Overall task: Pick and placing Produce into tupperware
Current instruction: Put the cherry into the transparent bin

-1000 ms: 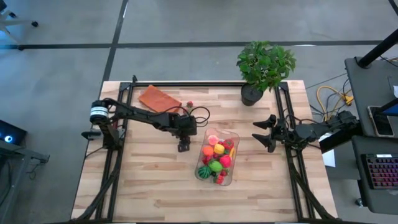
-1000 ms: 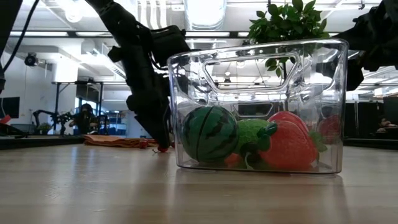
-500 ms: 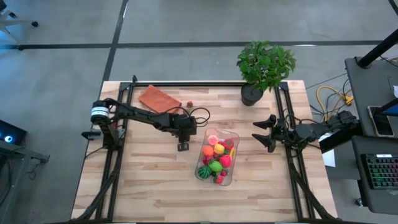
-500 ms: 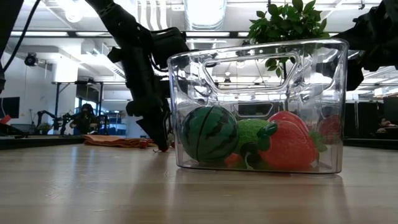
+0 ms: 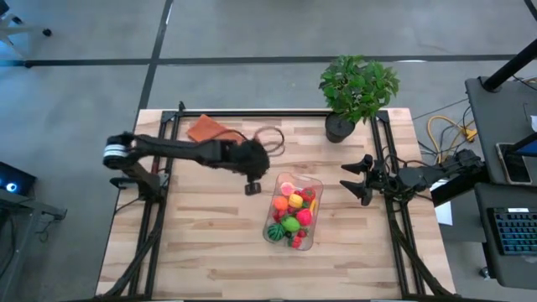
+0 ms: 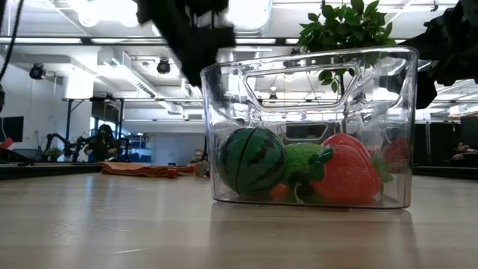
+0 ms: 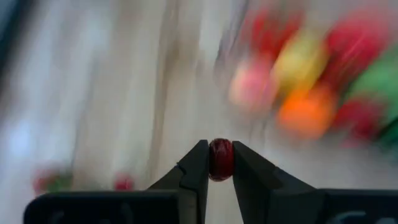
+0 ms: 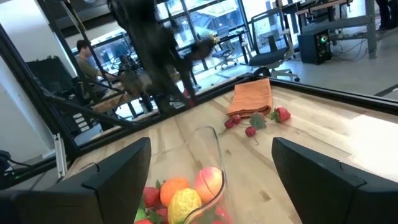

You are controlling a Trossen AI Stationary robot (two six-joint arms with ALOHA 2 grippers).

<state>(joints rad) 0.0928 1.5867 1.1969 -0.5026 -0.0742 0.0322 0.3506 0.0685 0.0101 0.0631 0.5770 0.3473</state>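
Left gripper [image 7: 221, 163]: pinching small red fruit [image 7: 221, 158], lifted beside tub [image 5: 293, 211] mid-bench. Step: carry. Next: over tub, release. Right gripper [image 5: 356, 179]: spread, waiting at right edge

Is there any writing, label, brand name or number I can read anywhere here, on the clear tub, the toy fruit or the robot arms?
None can be read.
The tupperware, the produce inside it and both arms show no legible lettering.
The keyboard at the table's side has keys, far too small to read.
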